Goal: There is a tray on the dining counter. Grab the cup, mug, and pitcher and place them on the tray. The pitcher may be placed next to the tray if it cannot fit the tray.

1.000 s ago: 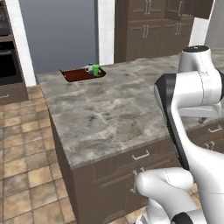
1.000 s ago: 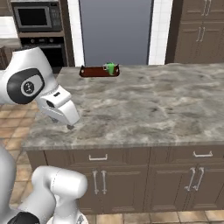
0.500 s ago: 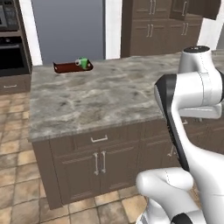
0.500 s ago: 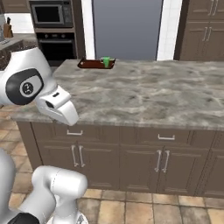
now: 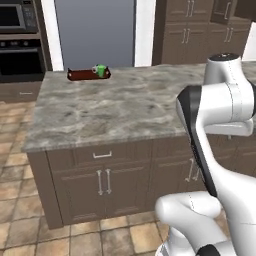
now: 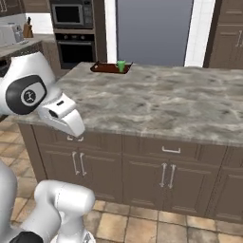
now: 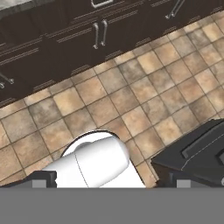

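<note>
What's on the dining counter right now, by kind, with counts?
Tray: 1
Green cup, standing on the tray: 1
White mug, standing on the tray: 1
Total: 3

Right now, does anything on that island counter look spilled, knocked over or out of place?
Nothing stands out. The tray lies flat at the far corner of the counter, and the green cup stands upright at the tray's end, though whether it is on the tray is too small to tell. No spill shows on the stone.
</note>
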